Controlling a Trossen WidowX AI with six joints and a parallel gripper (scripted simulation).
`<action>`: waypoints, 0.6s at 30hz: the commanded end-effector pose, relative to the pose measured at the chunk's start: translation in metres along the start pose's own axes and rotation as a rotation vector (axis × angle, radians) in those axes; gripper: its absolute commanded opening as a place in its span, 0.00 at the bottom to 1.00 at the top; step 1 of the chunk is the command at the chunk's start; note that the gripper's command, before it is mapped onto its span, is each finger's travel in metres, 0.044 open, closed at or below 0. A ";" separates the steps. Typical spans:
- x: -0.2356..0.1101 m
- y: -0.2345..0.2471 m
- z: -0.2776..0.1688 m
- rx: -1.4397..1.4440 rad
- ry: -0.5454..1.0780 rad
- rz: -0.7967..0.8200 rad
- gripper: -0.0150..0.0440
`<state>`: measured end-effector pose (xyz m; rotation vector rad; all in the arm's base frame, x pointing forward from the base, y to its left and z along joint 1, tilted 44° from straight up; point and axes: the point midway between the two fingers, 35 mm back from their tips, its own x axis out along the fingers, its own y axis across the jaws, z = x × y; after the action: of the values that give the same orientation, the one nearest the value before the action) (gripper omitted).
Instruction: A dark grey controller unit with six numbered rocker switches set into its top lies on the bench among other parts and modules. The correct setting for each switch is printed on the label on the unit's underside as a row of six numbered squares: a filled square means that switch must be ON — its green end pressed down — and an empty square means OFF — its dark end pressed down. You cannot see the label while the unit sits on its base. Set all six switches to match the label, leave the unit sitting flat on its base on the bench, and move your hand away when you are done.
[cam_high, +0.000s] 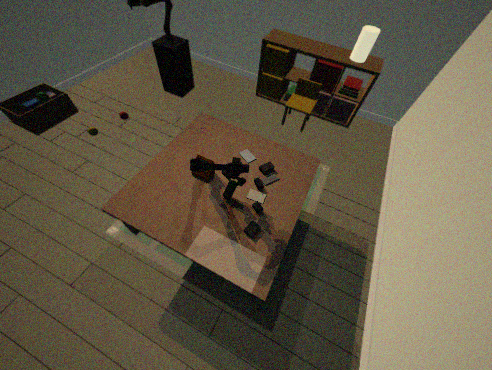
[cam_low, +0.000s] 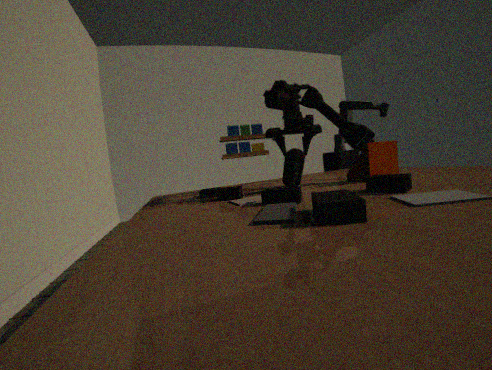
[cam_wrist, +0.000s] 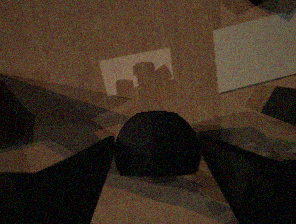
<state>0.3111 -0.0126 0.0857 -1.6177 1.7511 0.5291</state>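
Observation:
My gripper (cam_low: 292, 149) (cam_wrist: 157, 140) (cam_high: 231, 186) hangs over the middle of the wooden bench (cam_high: 150, 200) (cam_low: 200, 280). It is shut on a dark, elongated unit (cam_low: 293, 172) (cam_wrist: 157, 152) that I take for the controller unit. The unit hangs on end from the fingers, its lower end just above the bench. In the wrist view I see only its dark rounded end between the two fingers. The switches and the label do not show in any view; the pictures are too dark and small.
A dark module (cam_low: 280, 195) lies right below the held unit, beside a flat grey plate (cam_low: 274, 214) and a dark box (cam_low: 339, 206). An orange block (cam_low: 383, 157) stands by the arm's base. White cards (cam_wrist: 252, 50) (cam_wrist: 115, 70) and more dark modules (cam_high: 266, 167) (cam_high: 252, 230) lie around.

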 end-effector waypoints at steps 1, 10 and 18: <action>0.003 0.001 0.006 0.000 -0.005 0.008 0.83; 0.005 0.001 0.013 0.000 -0.005 0.008 0.83; 0.008 0.001 0.019 0.000 -0.005 0.008 0.83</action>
<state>0.3137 -0.0080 0.0726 -1.6160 1.7542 0.5290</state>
